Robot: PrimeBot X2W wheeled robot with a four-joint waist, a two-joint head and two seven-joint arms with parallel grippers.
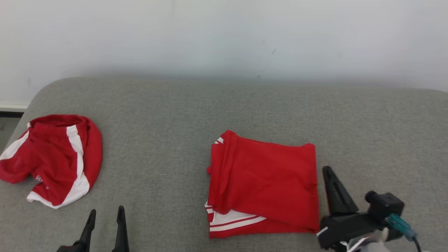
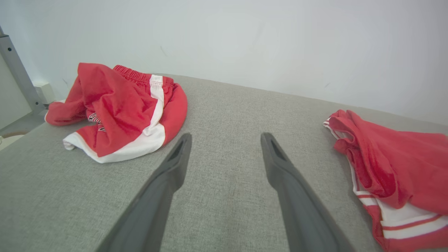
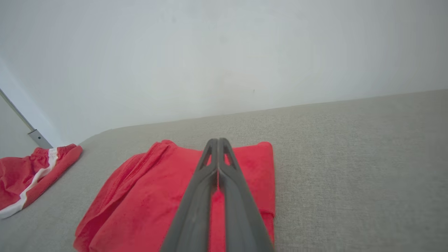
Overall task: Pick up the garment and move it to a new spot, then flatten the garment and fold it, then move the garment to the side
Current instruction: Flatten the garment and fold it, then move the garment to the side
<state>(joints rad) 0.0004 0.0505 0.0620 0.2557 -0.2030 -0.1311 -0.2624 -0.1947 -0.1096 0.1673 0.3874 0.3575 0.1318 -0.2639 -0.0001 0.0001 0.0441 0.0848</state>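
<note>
The folded garment (image 1: 262, 182) is lying flat on the grey surface (image 1: 168, 140), right of its middle and toward the near edge. It is a red rectangle with white stripes peeking out along its near-left corner and its layered edges facing left.

I am holding my right gripper (image 1: 327, 170) just beside the garment's right edge, fingers pointing toward the far edge. They are pressed together at the tips, and I am seeing no cloth between them. In my right wrist view the joined tips are showing over the far part of the red fabric; whether they are touching it, I cannot tell.

My left gripper (image 1: 106, 210) is hovering at the near edge, left of the middle, with its fingers (image 2: 175, 168) spread wide apart and nothing but bare grey weave between them.

A pair of crumpled shorts (image 1: 52, 159), red with white side bands, is sitting bunched at the left edge, well apart from the folded piece. A pale wall (image 1: 224, 35) is rising behind the far edge.
</note>
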